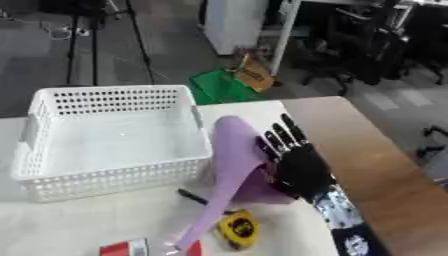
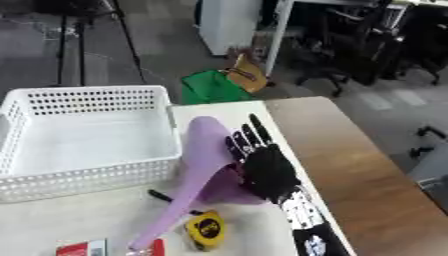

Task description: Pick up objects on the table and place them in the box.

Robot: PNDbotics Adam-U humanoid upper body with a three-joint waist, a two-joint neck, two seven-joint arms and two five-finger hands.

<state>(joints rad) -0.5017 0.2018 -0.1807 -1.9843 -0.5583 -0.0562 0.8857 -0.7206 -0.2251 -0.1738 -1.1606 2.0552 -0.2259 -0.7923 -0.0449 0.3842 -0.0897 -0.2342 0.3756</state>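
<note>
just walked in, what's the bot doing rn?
The right hand has its straight fingers against a purple long-handled scoop-like thing, which stands tilted beside the white basket. The basket shows nothing inside. A yellow tape measure, a thin black pen-like thing and a red and white item lie on the table. The left hand is out of view.

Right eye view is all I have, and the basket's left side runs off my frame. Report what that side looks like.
Observer: In the left eye view the white basket shows its whole left wall, with what looks like a handle slot in it. Nothing lies inside along that wall.
Operator: Now tell me what is beyond that wall.
Observer: A narrow strip of the white table shows to the left of the basket, so the basket stands in from the table's left edge.
</note>
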